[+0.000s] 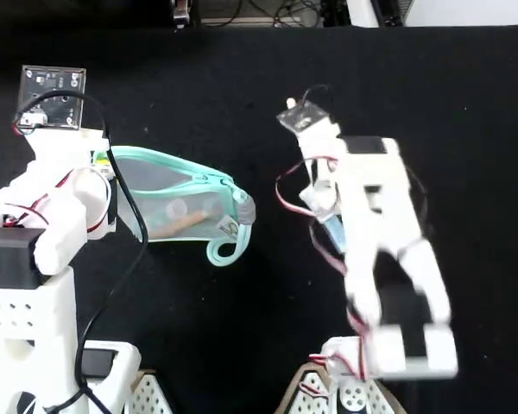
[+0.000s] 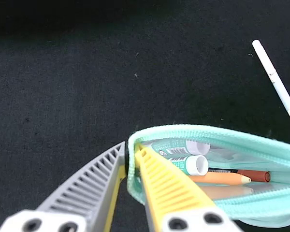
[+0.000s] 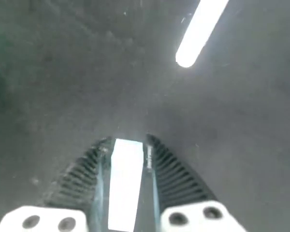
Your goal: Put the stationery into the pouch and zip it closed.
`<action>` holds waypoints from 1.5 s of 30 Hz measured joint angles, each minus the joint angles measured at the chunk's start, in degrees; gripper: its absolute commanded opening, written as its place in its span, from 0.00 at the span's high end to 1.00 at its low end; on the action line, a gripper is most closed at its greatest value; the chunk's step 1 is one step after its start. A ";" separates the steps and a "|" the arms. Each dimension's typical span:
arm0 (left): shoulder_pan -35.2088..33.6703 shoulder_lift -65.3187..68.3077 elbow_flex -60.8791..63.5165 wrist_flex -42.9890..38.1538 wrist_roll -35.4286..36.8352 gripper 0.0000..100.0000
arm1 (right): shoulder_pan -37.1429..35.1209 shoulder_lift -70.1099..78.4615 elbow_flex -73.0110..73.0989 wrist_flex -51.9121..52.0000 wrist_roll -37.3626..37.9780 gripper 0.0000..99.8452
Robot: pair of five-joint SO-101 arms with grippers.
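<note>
The mint-green pouch (image 1: 168,177) lies open on the black table, its zip rim (image 2: 241,137) gaping in the left wrist view. Inside it are an orange pencil (image 2: 217,178), a white-capped tube (image 2: 187,164) and a dark red-tipped pen (image 2: 246,174). My left gripper (image 2: 130,148) is shut on the pouch's rim at one end, beside the left arm (image 1: 104,168). My right gripper (image 3: 127,143) is shut on a flat white piece of stationery (image 3: 122,186), above the bare table. A white pen (image 2: 275,79) lies loose on the table beyond the pouch, and shows blurred as a white stick (image 3: 200,31).
The right arm (image 1: 371,233) stands right of the pouch's grey zip end (image 1: 244,210) and its loop strap (image 1: 224,252). Cables and a white object lie along the table's far edge (image 1: 268,17).
</note>
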 measured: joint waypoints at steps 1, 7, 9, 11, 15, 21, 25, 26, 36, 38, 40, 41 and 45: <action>0.00 0.00 0.00 0.00 0.00 0.97 | -0.09 -4.48 1.14 1.05 -0.35 0.99; 0.00 0.00 0.00 0.00 0.00 0.97 | -1.49 -34.46 3.25 1.76 -9.41 0.99; 0.00 0.00 0.00 0.00 0.00 0.97 | -5.19 -43.87 3.25 1.76 -12.22 0.99; 0.00 0.00 0.00 0.00 0.00 0.97 | -9.67 -52.22 3.25 1.67 -14.07 0.99; 0.00 0.00 0.26 0.00 0.00 0.97 | -20.22 -65.76 4.04 -5.63 -14.95 0.99; 0.00 0.00 0.26 0.00 0.00 0.97 | -33.76 -72.09 11.08 -30.42 -15.21 0.99; 0.00 0.00 0.26 0.00 0.00 0.97 | -42.55 -71.38 17.76 -41.93 -15.21 0.99; 0.00 0.00 0.26 0.00 0.00 0.97 | -43.60 -70.68 18.99 -43.69 -15.21 0.99; 0.00 0.00 0.26 0.00 0.00 0.97 | -44.75 -60.31 21.45 -51.16 -15.21 0.99; 0.00 0.00 0.26 0.00 0.00 0.97 | -44.66 -58.02 21.54 -51.25 -15.21 0.99; 0.00 0.00 0.26 0.00 0.00 0.97 | -44.84 -55.65 21.71 -51.34 -15.12 0.99; 0.00 0.00 0.26 0.00 0.00 0.97 | -44.84 -54.59 22.42 -51.60 -15.21 0.99; 0.00 0.00 0.35 0.00 0.00 0.97 | -45.01 -51.60 23.56 -53.10 -15.38 0.99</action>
